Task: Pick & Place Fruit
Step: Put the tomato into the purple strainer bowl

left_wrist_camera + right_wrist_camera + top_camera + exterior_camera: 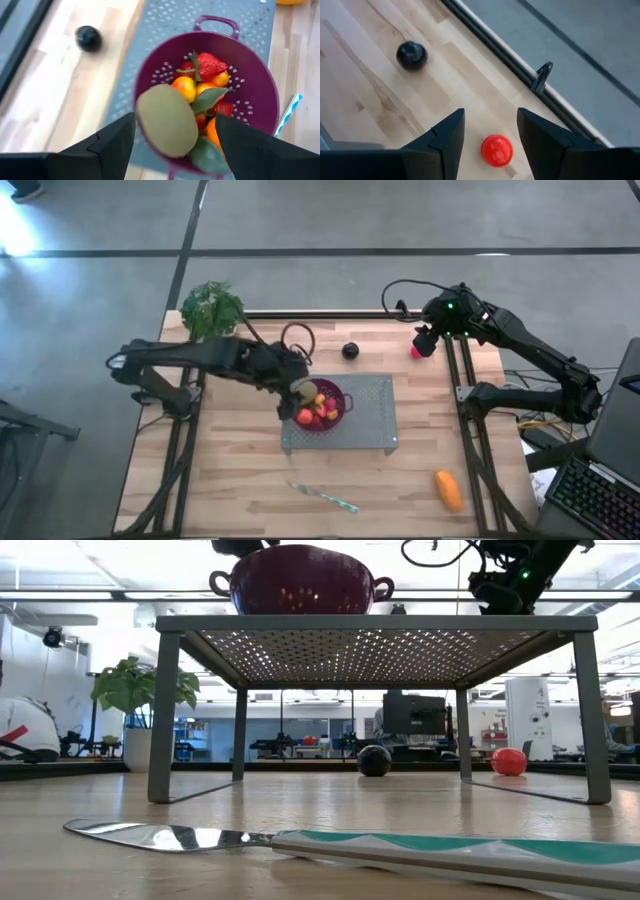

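Observation:
A purple colander (322, 406) stands on a grey perforated rack (370, 425) and holds strawberries and small orange pieces (202, 82). My left gripper (298, 391) is open over the colander's rim. The olive-green kiwi (167, 120) is below its fingers, in the bowl (250, 100). My right gripper (487, 132) is open, high above the pink-red ball (496, 150), which rests on the table near the far right corner (417, 352). The dark plum (350, 350) lies on the wood beyond the rack. The oblong orange fruit (449, 490) lies near the right front. My left gripper is open above the kiwi (150, 125). The kiwi lies closer to one finger (117, 140) than to the other (245, 145). I cannot tell whether it touches the colander's contents.
A slim knife (323, 497) with a teal handle lies near the table's front edge. A leafy plant (212, 308) stands at the far left corner. A dark cable loop (297, 336) lies beyond the colander. Black rails (465, 380) run along the table's sides.

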Tool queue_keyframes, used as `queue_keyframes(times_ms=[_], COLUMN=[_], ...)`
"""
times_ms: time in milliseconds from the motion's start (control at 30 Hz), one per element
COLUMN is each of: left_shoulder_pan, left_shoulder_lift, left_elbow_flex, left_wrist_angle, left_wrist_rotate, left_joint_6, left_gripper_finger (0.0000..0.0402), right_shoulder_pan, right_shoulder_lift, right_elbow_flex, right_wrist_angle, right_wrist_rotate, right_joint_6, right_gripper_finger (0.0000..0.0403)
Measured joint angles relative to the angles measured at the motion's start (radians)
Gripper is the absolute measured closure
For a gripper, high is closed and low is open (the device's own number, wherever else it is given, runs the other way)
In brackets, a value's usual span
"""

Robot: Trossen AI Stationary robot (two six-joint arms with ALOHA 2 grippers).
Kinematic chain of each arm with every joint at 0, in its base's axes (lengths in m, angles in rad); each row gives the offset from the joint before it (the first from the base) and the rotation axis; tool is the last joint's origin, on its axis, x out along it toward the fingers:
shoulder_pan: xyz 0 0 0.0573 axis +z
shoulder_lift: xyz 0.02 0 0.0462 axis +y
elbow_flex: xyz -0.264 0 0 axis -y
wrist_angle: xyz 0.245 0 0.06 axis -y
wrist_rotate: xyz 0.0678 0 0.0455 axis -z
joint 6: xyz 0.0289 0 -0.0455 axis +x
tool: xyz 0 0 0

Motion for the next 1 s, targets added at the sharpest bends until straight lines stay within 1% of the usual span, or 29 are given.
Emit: queue_keyframes(times_ms=[67,167,267,367,467,567,700,833,1000], left_shoulder_pan=[0.001,0.0,-0.015,-0.041,-0.076,-0.111,-0.147,-0.162,-0.169], left_shoulder_lift=[-0.005,-0.038,-0.104,-0.171,-0.234,-0.291,-0.355,-0.426,-0.514], left_elbow_flex=[0.064,0.133,0.142,0.11,0.051,-0.022,-0.135,-0.266,-0.433], left_wrist_angle=[-0.077,-0.145,-0.148,-0.146,-0.13,-0.128,-0.092,0.001,0.152], left_wrist_rotate=[-0.027,-0.121,-0.196,-0.245,-0.287,-0.328,-0.359,-0.37,-0.371], left_joint_6=[-0.021,-0.055,-0.085,-0.141,-0.2,-0.239,-0.278,-0.278,-0.275], left_gripper_finger=[0.0122,0.0122,0.0122,0.0122,0.0122,0.0122,0.0122,0.0122,0.0122], right_shoulder_pan=[0.0,0.0,0.0,-0.003,-0.037,-0.097,-0.174,-0.214,-0.213], right_shoulder_lift=[0.012,0.044,0.097,0.166,0.233,0.286,0.353,0.413,0.474], right_elbow_flex=[0.0,0.0,-0.001,-0.001,-0.002,-0.002,-0.002,-0.002,-0.002], right_wrist_angle=[-0.012,-0.014,-0.022,-0.05,-0.077,-0.078,-0.077,-0.077,-0.077], right_wrist_rotate=[0.0,0.0,-0.001,-0.001,-0.002,-0.003,-0.059,-0.062,-0.057], right_joint_6=[0.008,0.041,0.084,0.093,0.1,0.122,0.139,0.15,0.171], right_gripper_finger=[0.0231,0.0238,0.0244,0.0247,0.024,0.0221,0.0191,0.0158,0.0115])
